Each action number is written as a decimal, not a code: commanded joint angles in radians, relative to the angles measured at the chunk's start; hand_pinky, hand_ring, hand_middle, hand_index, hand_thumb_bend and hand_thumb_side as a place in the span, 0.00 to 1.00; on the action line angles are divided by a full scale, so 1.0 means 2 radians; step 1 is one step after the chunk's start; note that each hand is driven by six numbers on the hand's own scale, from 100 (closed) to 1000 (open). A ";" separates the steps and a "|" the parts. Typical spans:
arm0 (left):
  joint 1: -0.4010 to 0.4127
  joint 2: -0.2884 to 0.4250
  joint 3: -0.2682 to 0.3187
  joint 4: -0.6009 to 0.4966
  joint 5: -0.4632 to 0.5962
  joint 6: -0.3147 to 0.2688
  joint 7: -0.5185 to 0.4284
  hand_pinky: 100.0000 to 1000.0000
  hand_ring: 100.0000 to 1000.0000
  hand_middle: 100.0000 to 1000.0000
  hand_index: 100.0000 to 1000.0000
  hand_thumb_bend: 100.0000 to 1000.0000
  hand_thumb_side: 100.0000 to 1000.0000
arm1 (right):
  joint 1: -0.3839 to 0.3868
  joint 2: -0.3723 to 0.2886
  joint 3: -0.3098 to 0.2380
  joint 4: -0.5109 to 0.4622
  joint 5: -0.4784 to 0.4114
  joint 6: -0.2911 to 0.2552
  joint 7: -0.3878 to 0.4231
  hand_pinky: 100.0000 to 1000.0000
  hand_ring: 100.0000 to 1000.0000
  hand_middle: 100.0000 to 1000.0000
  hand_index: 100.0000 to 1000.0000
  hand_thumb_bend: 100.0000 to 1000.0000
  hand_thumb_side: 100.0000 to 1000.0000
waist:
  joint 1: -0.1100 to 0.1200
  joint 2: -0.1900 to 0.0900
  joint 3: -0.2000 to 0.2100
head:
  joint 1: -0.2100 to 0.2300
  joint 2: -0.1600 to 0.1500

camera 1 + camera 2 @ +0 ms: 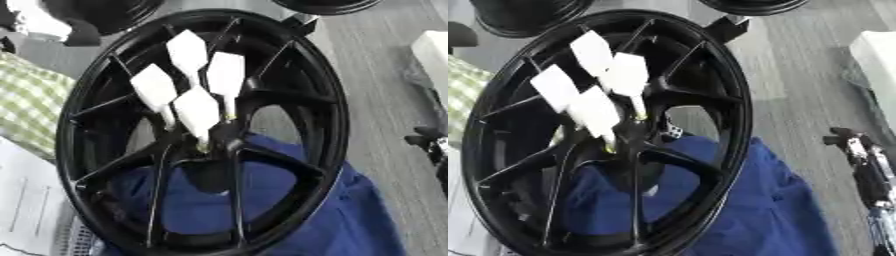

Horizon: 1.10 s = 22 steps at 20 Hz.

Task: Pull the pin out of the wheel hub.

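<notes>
Left eye view. Black wheel (203, 132) fills the middle, standing tilted, its rim running from the far edge down to the near edge. Hub (214, 142) sits a little below centre, spokes fanning out from it. Four white pins (198, 111) stick up out of the hub, their flat white heads bunched together above and to the far left of it, some touching or overlapping as seen from here. The nearest pin's thin stem goes down into the hub, with a yellowish spot at its foot. Blue cloth (350, 220) lies under the near half of the wheel and shows through the spoke gaps. Green checked cloth (26, 102) at the left. White paper (26, 200) near left. Grey floor (385, 75) to the right. More black wheels cut off along the far edge. My right hand (430, 142) barely shows at the right edge, a dark shape well apart from the wheel; I cannot tell how its fingers stand. My left hand shows at the top left corner.

Right eye view. Same wheel, shifted left. The pins are still seated in the hub, heads clustered at far left of it. My right hand (859, 150) shows more here: black and silver, at the right edge, over the floor just right of the blue cloth, touching nothing I can see. Finger state still unclear. My left hand just shows here, at the left edge near the top.
</notes>
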 commanded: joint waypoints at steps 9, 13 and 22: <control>-0.018 -0.010 -0.021 0.043 -0.006 -0.094 -0.046 0.84 0.77 0.71 0.83 0.52 0.33 | -0.003 -0.016 0.001 -0.004 -0.003 0.001 0.003 1.00 0.77 0.52 0.71 0.00 0.72 | -0.001 -0.013 -0.004 | -0.002 -0.010; -0.012 -0.001 -0.011 0.038 0.021 -0.102 -0.046 0.83 0.73 0.67 0.81 0.45 0.37 | -0.004 -0.015 0.002 -0.006 0.001 0.001 0.003 1.00 0.77 0.52 0.71 0.00 0.72 | 0.002 -0.010 -0.007 | -0.007 -0.016; 0.012 0.028 -0.031 -0.033 0.089 -0.093 -0.046 0.83 0.71 0.66 0.81 0.43 0.37 | -0.007 -0.016 0.004 -0.008 0.001 0.002 0.004 1.00 0.77 0.52 0.71 0.00 0.72 | 0.004 -0.007 -0.011 | -0.012 -0.020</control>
